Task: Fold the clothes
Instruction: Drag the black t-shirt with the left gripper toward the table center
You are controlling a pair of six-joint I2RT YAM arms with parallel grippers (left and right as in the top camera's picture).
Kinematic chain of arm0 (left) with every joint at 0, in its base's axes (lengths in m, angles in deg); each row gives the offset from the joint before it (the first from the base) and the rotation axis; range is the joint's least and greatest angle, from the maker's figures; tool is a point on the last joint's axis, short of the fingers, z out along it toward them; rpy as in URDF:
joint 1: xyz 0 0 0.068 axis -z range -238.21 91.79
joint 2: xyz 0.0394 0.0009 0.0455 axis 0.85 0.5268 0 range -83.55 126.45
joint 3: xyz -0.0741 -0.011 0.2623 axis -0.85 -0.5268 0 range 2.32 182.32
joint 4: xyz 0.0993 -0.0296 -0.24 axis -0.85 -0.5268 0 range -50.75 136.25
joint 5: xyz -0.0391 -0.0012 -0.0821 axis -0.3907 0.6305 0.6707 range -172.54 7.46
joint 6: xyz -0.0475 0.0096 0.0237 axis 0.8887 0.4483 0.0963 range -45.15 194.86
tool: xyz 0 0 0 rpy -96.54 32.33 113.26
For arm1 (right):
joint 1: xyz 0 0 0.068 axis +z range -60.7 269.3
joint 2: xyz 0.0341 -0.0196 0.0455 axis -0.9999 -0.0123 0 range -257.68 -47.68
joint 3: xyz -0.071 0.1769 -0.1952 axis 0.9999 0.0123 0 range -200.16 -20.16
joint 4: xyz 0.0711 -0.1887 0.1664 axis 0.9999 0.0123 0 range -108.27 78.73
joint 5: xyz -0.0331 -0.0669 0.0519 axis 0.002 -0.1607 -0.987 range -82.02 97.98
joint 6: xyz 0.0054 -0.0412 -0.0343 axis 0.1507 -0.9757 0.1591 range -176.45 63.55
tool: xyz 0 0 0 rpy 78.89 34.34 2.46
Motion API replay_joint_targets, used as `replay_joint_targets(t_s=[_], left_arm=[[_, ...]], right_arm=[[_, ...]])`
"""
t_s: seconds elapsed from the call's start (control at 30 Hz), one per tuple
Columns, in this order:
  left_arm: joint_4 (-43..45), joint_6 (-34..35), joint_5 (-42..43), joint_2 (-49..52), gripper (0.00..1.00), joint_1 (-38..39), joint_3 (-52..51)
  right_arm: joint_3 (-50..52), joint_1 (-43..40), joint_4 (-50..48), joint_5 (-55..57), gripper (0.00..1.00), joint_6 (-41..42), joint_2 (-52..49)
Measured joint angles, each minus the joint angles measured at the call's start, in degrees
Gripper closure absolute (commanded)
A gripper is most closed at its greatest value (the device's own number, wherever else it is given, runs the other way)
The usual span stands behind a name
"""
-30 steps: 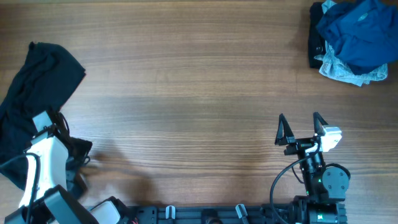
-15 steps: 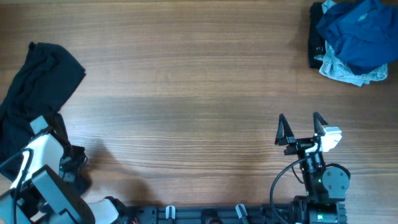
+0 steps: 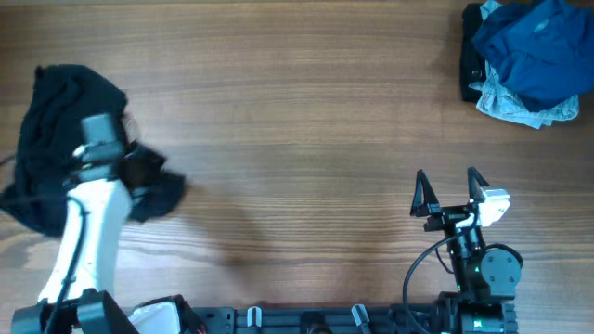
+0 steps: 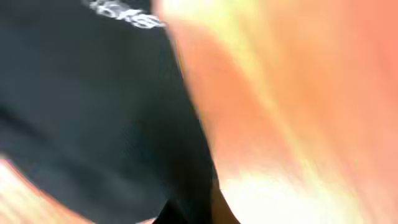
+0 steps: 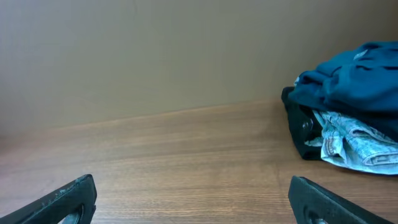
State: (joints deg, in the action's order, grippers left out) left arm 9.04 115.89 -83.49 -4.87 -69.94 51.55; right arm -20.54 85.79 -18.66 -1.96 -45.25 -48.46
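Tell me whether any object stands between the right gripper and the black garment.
Nothing visible does. Only bare table lies between the open right gripper and the black garment. The blue clothes pile sits in the far right corner, off that line. The left gripper is shut on the garment itself.

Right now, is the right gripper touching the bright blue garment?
No, the right gripper stands open at the near side, far from the bright blue garment piled in the far right corner.
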Motion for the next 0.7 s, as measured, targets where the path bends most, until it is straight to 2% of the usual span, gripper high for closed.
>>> replay_joint_targets(t_s=[0.13,0.23,0.3,0.37,0.4,0.43,0.47,0.5,0.53,0.57,0.7], left_arm=[[9.9,1.8,1.1,0.8,0.96,16.3,0.1],[17.1,4.1,1.4,4.0,0.96,22.5,0.1],[26.1,4.9,1.3,9.0,0.96,26.1,0.3],[31.1,5.6,2.0,12.9,0.96,29.0,0.1],[35.7,5.8,2.6,15.0,0.92,30.6,0.0],[37.9,5.9,3.0,16.2,0.87,32.6,0.0],[41.2,6.3,2.9,17.1,0.73,34.1,-0.1],[43.3,6.4,2.8,17.8,0.54,35.8,0.0],[43.5,6.4,2.5,18.1,0.17,37.6,0.0],[43.7,6.3,2.5,18.1,0.02,39.2,0.0],[43.8,4.1,2.3,18.1,0.01,39.2,0.0]], right_arm=[[0.0,0.0,0.0,0.0,0.0,0.0,0.0],[0.0,0.0,0.0,0.0,0.0,0.0,0.0],[0.0,0.0,0.0,0.0,0.0,0.0,0.0],[0.0,0.0,0.0,0.0,0.0,0.0,0.0],[0.0,0.0,0.0,0.0,0.0,0.0,0.0],[0.0,0.0,0.0,0.0,0.0,0.0,0.0],[0.0,0.0,0.0,0.0,0.0,0.0,0.0],[0.0,0.0,0.0,0.0,0.0,0.0,0.0],[0.0,0.0,0.0,0.0,0.0,0.0,0.0],[0.0,0.0,0.0,0.0,0.0,0.0,0.0],[0.0,0.0,0.0,0.0,0.0,0.0,0.0]])
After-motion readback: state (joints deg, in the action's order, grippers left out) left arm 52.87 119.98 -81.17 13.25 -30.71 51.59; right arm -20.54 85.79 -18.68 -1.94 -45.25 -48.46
